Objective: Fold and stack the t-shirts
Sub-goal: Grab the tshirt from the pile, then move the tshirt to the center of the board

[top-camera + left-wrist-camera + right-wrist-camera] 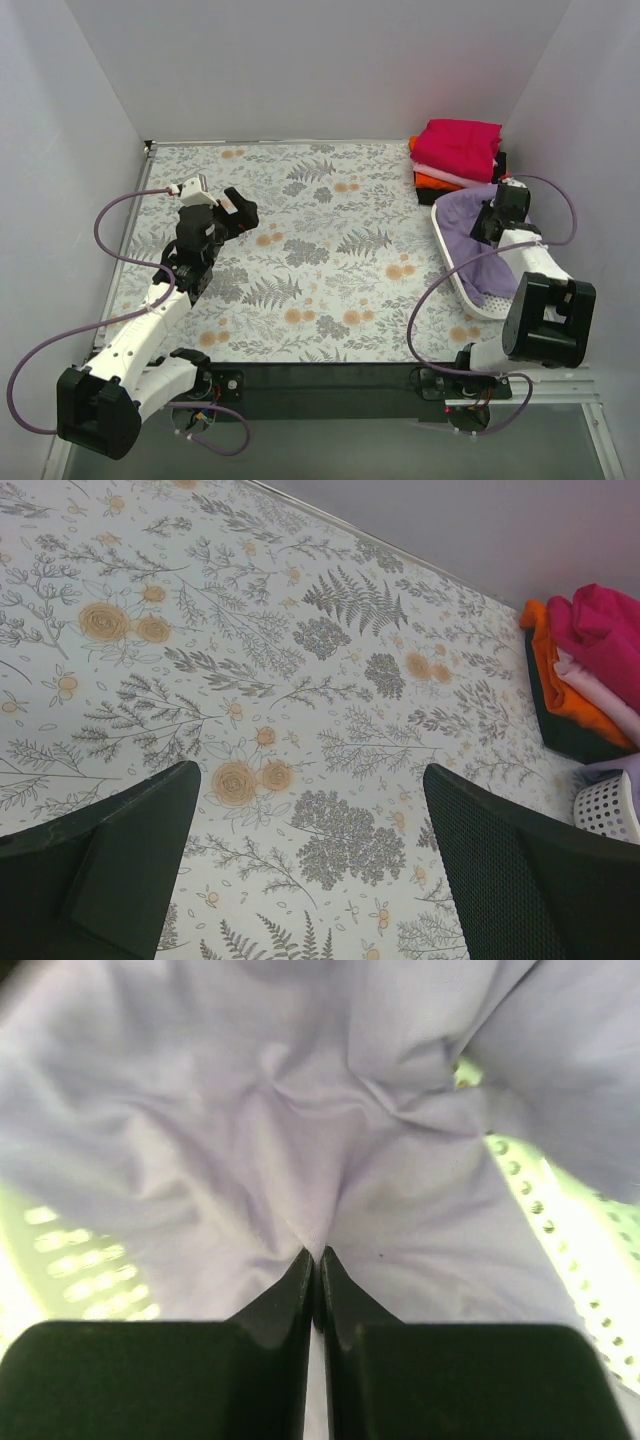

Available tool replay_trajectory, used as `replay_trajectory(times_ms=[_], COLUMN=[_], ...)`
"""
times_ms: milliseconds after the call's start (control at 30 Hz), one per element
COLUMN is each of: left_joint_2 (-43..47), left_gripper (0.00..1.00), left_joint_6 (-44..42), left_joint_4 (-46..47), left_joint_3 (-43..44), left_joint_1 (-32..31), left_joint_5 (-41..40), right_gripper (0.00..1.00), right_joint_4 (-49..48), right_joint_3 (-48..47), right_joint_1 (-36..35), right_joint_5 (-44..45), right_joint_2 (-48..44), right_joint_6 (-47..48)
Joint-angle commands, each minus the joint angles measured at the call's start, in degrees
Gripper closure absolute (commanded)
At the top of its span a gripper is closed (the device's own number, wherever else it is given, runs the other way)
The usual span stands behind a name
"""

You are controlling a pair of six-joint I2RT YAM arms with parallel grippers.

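The left gripper (312, 780) is held wide open and empty over the table (330, 260), well apart from any cloth. On the right, a pucker of the lavender shirt (300, 1130) is pinched in the closed right gripper (317, 1255), inside the basket (468, 290). This shirt is judged unfolded, and the basket wall must be cleared. Just beyond, the folded stack (455, 150) is seen, apparently done.
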State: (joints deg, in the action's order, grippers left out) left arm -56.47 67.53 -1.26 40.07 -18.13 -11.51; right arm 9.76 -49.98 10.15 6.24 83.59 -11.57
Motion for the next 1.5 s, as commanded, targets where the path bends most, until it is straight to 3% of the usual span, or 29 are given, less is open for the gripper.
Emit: replay_trajectory(times_ms=[0, 167, 333, 733, 833, 967, 1200, 1367, 1467], left_joint_2=[1.1, 1.62, 1.27, 2.59, 3.03, 3.47, 3.99, 4.17, 4.09], left_gripper=[0.13, 0.13, 0.13, 0.14, 0.13, 0.13, 0.14, 0.14, 0.13], left_joint_6=[-0.55, -0.47, -0.47, -0.47, -0.47, -0.12, 0.06, 0.5, 0.59], left_joint_4=[0.64, 0.55, 0.73, 0.91, 0.82, 0.91, 0.99, 0.91, 0.91], left_joint_3=[-0.35, -0.52, -0.35, -0.88, -1.05, -1.31, -1.49, -1.67, -1.67], left_joint_1=[-0.15, -0.15, -0.15, -0.24, -0.15, -0.24, -0.33, -0.24, -0.24], left_joint_5=[-0.88, -0.8, -0.53, -1.76, -2.11, -2.2, -3.17, -3.08, -2.56], right_gripper=[0.99, 0.99, 0.99, 0.99, 0.99, 0.99, 0.99, 0.99, 0.99], right_joint_4=[0.17, 4.21, 6.06, 5.97, 6.06, 5.28, 2.28, 2.19, 2.02], right_joint_3=[-2.75, -9.25, -21.09, -53.01, -59.96, -62.79, -57.61, -55.23, -59.43], right_joint_1=[0.04, -0.22, -4.34, -26.57, -30.8, -35.98, -40.47, -42.14, -43.98], right_joint_5=[0.18, -2.44, -4.48, -5.8, -10.19, -13.53, -16.96, -15.13, -14.06], right_joint_2=[-8.69, -16.69, -18.82, -6.52, -2.57, 1.21, 4.38, 6.23, 7.11], right_joint_6=[0.94, 1.82, 2.69, 7.35, 7.97, 8.06, 7.88, 8.85, 9.9])
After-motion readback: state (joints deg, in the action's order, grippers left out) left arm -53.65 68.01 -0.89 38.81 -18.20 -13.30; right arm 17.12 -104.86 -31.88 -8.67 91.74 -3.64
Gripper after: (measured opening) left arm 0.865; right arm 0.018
